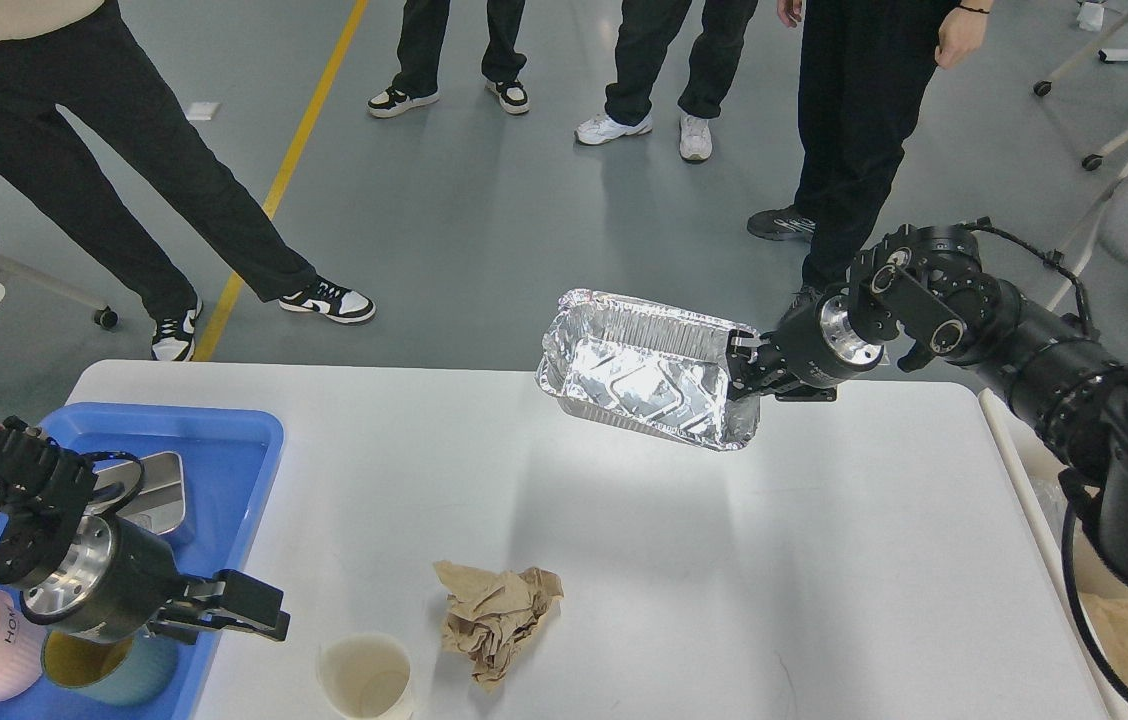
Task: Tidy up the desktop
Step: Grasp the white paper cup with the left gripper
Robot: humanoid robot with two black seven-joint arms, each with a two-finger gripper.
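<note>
Foil pan, thin and crinkly, pinched by its right rim in right gripper, held tilted above far side of white matte desktop. Could buckle or slip from so small a bite. Left gripper, fingers wide open, near paper cup and crumpled brown paper; might tip cup.

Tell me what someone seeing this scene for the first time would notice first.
Most likely the shiny foil tray, held up above the far side of the desktop by the right gripper pinching its right end. Next, the left gripper coming down at the near left, beside the paper cup and the crumpled brown paper.
</note>
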